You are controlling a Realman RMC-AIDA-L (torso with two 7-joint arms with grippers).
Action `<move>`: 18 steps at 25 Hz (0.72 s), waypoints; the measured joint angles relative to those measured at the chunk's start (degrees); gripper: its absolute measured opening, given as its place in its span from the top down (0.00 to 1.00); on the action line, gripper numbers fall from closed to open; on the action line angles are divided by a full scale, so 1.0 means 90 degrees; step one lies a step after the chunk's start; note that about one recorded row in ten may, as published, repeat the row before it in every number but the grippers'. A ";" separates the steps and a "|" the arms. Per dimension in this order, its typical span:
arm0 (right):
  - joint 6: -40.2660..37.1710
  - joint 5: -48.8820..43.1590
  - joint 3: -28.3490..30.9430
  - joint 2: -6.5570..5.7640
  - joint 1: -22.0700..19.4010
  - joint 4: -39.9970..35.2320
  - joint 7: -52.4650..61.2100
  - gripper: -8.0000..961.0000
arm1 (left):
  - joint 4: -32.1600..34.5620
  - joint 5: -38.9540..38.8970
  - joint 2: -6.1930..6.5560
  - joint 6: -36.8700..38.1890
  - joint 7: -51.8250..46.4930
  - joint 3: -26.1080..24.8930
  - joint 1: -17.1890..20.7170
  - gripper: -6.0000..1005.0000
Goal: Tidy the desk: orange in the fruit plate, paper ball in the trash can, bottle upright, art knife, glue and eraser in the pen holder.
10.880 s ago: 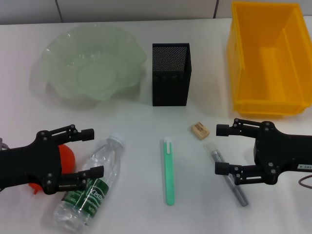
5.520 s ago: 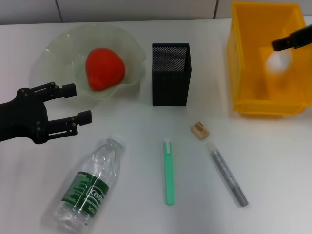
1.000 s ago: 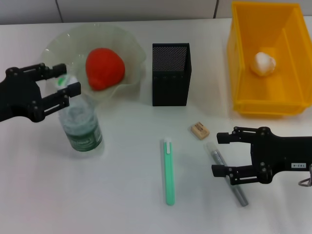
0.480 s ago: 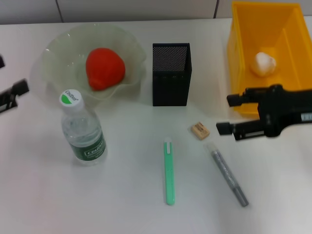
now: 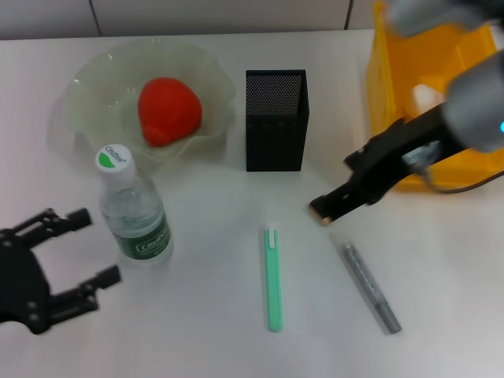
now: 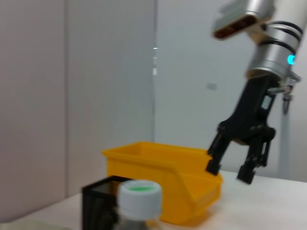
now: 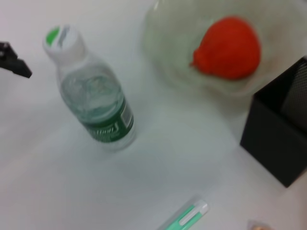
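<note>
Three of the jobs look done. The trash can [image 5: 429, 102] at the far right holds the paper ball [image 5: 425, 96], partly hidden behind the right arm. The fruit plate [image 5: 87, 98] at the far left holds the orange [image 5: 168, 110]. The bottle [image 5: 134, 209] stands upright just in front of the plate, cap on.

Left to do: the pen holder [image 5: 276, 120] sits mid-table between plate and can, and nothing shows inside it. The green art knife [image 5: 272, 277] and the grey glue stick [image 5: 368, 287] lie flat on the table in front of it, near each other but apart. The eraser [image 5: 321, 213] is mostly covered by the right fingertips.

The right gripper [image 5: 339, 203] reaches down from over the can, arm slanted, tips well above the eraser. Its fingers are apart in the left wrist view; no clamp visible, so eraser is probably next. The left gripper [image 5: 88, 252] sits low at the near left, beside the bottle, fingers spread and empty.
</note>
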 joint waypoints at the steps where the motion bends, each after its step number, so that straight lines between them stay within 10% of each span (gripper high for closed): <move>1: 0.0155 -0.0321 -0.0625 0.0009 0.0319 0.0288 0.0616 0.13 | -0.0145 0.0084 -0.0002 -0.0004 0.0071 0.0002 -0.0081 0.22; 18: 0.2279 -0.0220 -0.2033 0.0053 0.1427 0.3265 0.1094 0.13 | -0.1001 0.0638 0.0001 -0.0254 0.0189 -0.0012 -0.0903 0.22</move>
